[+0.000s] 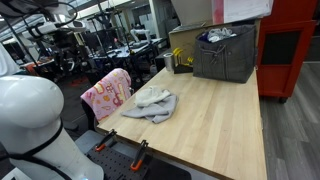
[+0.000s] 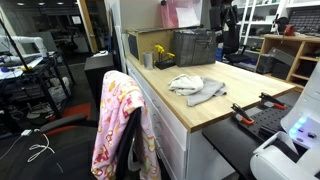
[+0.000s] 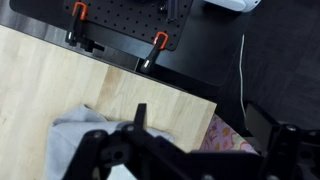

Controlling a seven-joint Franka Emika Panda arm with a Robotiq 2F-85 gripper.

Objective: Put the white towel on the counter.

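A crumpled white and grey towel (image 1: 152, 103) lies on the light wooden counter (image 1: 215, 120), near the edge by the chair. It shows in both exterior views (image 2: 196, 87) and at the lower left of the wrist view (image 3: 75, 140). My gripper (image 3: 200, 112) hangs high above the counter's corner, its two dark fingers spread wide with nothing between them. It is above and beside the towel, not touching it. I cannot make the gripper out in the exterior views.
A pink patterned cloth (image 2: 120, 125) hangs over a chair beside the counter (image 1: 107, 93). A grey fabric basket (image 1: 225, 52) stands at the counter's far end. Orange-handled clamps (image 3: 158, 42) sit on the black base by the counter edge.
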